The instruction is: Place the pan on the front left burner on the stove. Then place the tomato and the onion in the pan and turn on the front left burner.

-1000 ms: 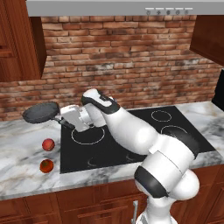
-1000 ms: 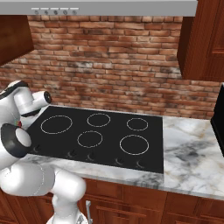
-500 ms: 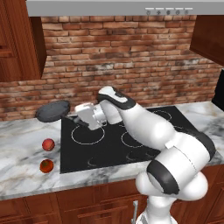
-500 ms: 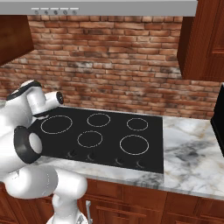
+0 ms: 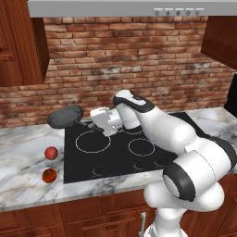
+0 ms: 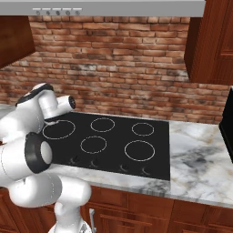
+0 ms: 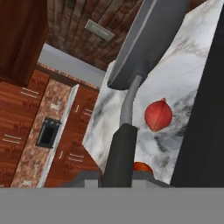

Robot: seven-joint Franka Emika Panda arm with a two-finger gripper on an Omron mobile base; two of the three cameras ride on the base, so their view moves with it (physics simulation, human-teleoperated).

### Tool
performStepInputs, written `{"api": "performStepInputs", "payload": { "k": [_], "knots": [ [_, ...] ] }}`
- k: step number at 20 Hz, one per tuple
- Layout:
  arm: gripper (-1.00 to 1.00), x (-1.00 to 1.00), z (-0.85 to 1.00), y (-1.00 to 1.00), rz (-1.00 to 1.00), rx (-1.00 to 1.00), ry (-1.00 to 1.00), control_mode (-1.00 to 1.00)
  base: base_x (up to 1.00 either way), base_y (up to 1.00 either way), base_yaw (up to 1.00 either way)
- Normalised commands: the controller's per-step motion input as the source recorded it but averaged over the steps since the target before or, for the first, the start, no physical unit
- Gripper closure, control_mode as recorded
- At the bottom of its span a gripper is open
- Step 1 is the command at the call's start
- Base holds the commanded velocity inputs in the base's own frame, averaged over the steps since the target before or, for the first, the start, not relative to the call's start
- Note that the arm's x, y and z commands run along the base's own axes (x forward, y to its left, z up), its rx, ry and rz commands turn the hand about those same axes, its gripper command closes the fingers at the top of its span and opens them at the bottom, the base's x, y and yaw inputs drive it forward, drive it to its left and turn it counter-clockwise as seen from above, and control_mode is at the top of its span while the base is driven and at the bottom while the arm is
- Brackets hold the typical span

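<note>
In the gripper, unlettered pan (image 5: 65, 116).

No writing, brand, number or sign can be read anywhere — not on the stove (image 6: 150, 145), whose black glass carries just plain white rings and unmarked knobs, and not on the range hood (image 5: 139, 8), where a row of small pale buttons shows no legible marking. The pan (image 5: 65, 116) bears no label either — its surface is plain dark grey.
</note>
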Motion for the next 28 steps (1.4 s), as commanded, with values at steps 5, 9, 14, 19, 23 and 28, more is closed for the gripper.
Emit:
{"api": "performStepInputs", "payload": {
  "k": [5, 9, 14, 19, 23, 28],
  "knots": [
    [1.00, 0.09, 0.00, -0.31, 0.00, -0.01, 0.08, -1.00, 0.00, 0.00, 0.00],
    [1.00, 0.03, 0.00, -0.27, 0.00, -0.02, 0.10, -1.00, 0.00, 0.00, 0.00],
    [1.00, 0.03, 0.00, -0.26, 0.00, -0.01, 0.07, -1.00, 0.00, 0.00, 0.00],
    [1.00, 0.01, -0.08, -0.17, 0.00, 0.00, 0.00, -1.00, 0.00, 0.00, 0.00],
    [1.00, 0.00, -0.32, -0.04, 0.00, 0.00, 0.00, -1.00, 0.00, 0.00, 0.00],
    [1.00, 0.02, -0.30, 0.00, 0.00, 0.00, 0.00, -1.00, 0.00, 0.00, 0.00]
  ]
}}
